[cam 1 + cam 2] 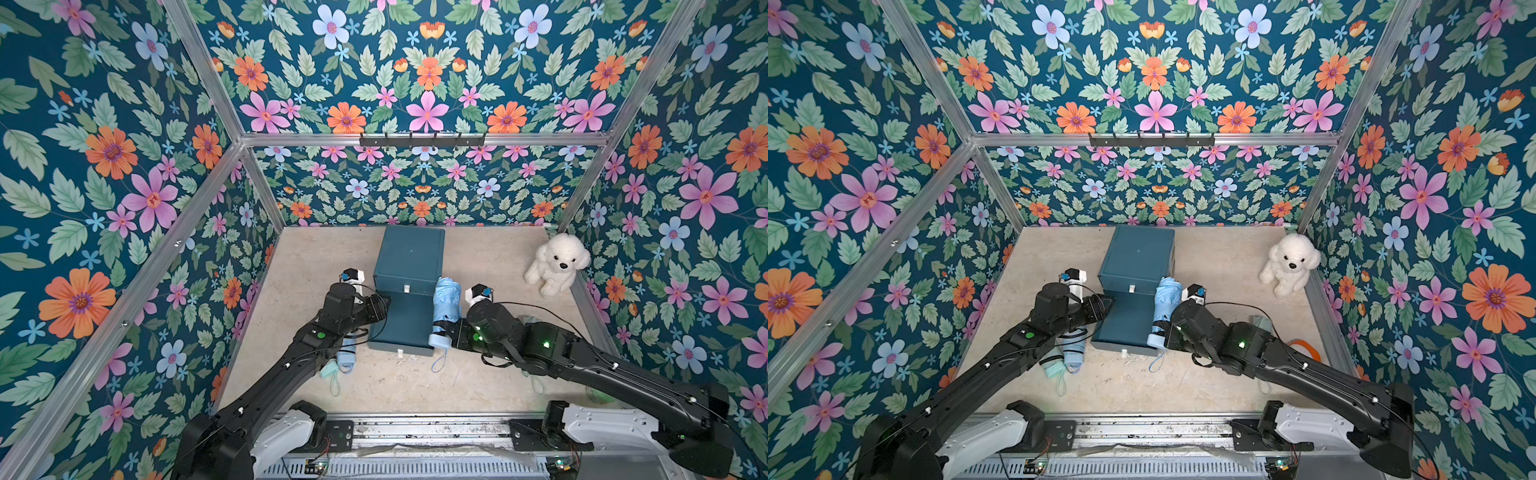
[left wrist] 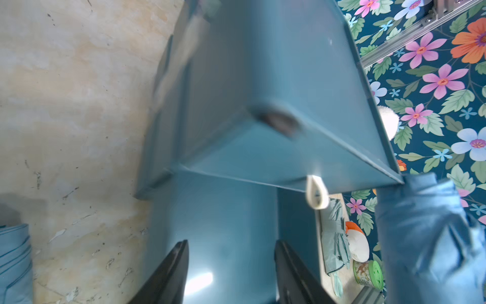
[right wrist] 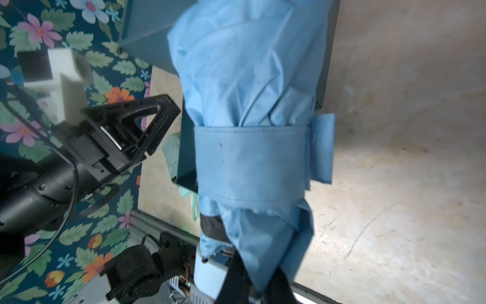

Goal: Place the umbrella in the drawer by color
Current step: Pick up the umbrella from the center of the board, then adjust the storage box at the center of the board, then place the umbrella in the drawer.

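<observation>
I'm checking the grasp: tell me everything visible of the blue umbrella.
The blue umbrella is folded, light blue crinkled fabric cinched by a wide strap, with a pale handle and cord loop at its near end. The right pincer is shut on it near the handle, holding it alongside the open drawer.

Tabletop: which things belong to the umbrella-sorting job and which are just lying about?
Job:
folded light-blue fabric umbrella, held in the right gripper
teal boxy drawer cabinet
its pulled-out lower drawer
pale-blue striped folded umbrella
mint folded umbrella
second mint folded umbrella

Lying about:
white plush dog
green-lidded printed jar
</observation>
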`<act>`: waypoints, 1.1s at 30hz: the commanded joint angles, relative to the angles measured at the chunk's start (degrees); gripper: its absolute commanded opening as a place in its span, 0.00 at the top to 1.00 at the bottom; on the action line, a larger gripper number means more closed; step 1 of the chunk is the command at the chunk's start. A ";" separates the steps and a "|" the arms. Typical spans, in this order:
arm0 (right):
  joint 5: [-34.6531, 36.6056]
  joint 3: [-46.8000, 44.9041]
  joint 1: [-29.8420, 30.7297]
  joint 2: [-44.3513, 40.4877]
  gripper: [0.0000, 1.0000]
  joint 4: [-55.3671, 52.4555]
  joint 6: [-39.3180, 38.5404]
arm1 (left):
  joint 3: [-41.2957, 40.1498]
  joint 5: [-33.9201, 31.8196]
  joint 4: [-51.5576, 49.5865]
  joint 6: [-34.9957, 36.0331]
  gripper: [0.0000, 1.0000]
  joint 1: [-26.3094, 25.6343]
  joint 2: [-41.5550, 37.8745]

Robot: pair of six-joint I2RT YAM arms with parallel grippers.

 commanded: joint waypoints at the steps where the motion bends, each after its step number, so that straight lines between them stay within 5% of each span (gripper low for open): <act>1: -9.92 0.47 0.28 3.78 1.00 8.71 1.24 | -0.08 0.26 2.07 -0.42 0.43 0.05 0.63; 6: -7.64 4.27 0.35 6.23 1.00 4.82 -0.36 | -0.12 -1.78 0.74 1.22 0.45 0.02 0.87; 10: -4.26 2.77 0.28 1.23 1.00 1.44 0.53 | 1.75 -5.41 -1.75 1.46 0.37 0.15 -3.26; 17: -3.69 -4.16 3.77 -6.13 1.00 2.75 3.68 | 17.86 -19.68 -11.78 3.04 0.24 3.05 0.54; 21: -1.65 -4.09 10.00 -5.86 1.00 3.31 3.43 | 25.64 -14.92 -11.88 2.47 0.17 10.27 8.99; 27: -1.31 -3.04 14.04 -2.39 1.00 5.47 3.16 | 32.57 -16.80 -11.36 4.77 0.11 11.38 20.44; 33: -2.10 -1.21 14.17 1.59 1.00 8.02 2.56 | 35.48 -13.19 -14.30 5.81 0.21 11.41 26.87</act>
